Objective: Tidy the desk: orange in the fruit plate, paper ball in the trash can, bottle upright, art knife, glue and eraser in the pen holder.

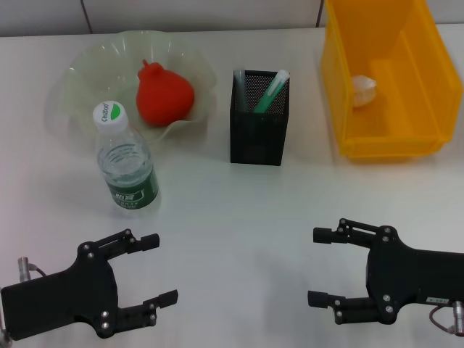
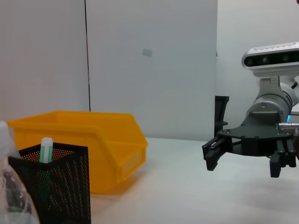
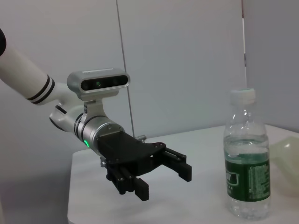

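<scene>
Two pincers hang low over the near edge of the white bench (image 1: 239,217), both spread wide and holding nothing: the left pincer (image 1: 158,268) at the near left, the right pincer (image 1: 319,267) at the near right, their fingers pointing toward each other across a bare stretch of surface.

Beyond the left pincer, near but apart from it, the bottle (image 1: 127,163) stands upright, white cap on, with its dark green label around the lower part. Just behind the bottle sits the fruit plate (image 1: 80,80), a pale-green bowl with a wavy rim, and the orange (image 1: 164,94) lies inside it toward its right side.

Toward the middle of the bench, well beyond both pincers, stands the pen holder (image 1: 259,138), a black mesh box. A slim green-and-white stick (image 1: 272,90) leans out of its top; whatever else is inside is hidden by the mesh.

At the far right, well beyond the right pincer, the trash can (image 1: 428,80) rests on the bench, a yellow bin with sloping walls. The paper ball (image 1: 365,89) lies inside it against the left wall.
</scene>
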